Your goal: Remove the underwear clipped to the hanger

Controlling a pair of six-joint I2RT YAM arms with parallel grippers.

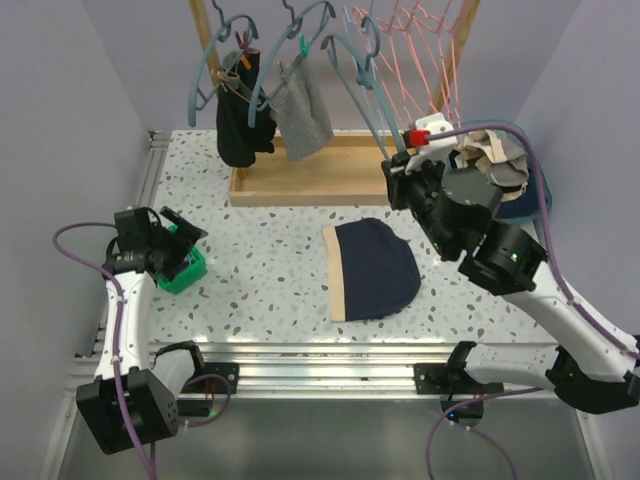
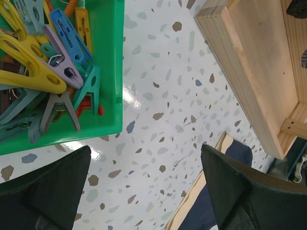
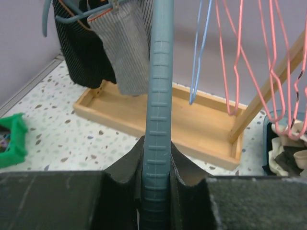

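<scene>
The right claw [image 3: 157, 160] clamps the teal hanger [image 3: 159, 86] — clear only from its wrist. The left claw [image 2: 144, 158] gapes near the green bin [image 2: 118, 72].

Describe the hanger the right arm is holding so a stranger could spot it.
Start at the wooden rack at the back of the table. Past the clothes hanging on its left, the hanger is the blue-grey one next to the pink wire hangers. Unlike its neighbours it carries nothing, and the right gripper has its jaws shut on its bar.
</scene>
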